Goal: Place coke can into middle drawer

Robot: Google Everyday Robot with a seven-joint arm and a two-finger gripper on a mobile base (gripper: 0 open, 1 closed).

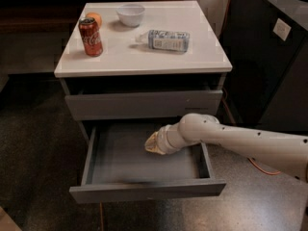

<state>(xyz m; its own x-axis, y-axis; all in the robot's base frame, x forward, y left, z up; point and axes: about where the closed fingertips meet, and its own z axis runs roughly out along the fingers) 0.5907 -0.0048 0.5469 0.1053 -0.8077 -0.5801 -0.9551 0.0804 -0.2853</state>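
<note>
The red coke can (90,36) stands upright at the left of the white cabinet top (144,57). The middle drawer (144,192) is pulled open under a closed grey drawer front (144,105); its grey inside holds nothing. My white arm reaches in from the right, and the gripper (154,143) hangs over the middle of the open drawer's floor, far below the can and to its right. Nothing shows in the gripper.
An orange fruit (96,18) sits just behind the can. A white bowl (131,14) stands at the back and a clear plastic bottle (166,40) lies on its side at mid-right. A tall black cabinet (269,57) stands to the right.
</note>
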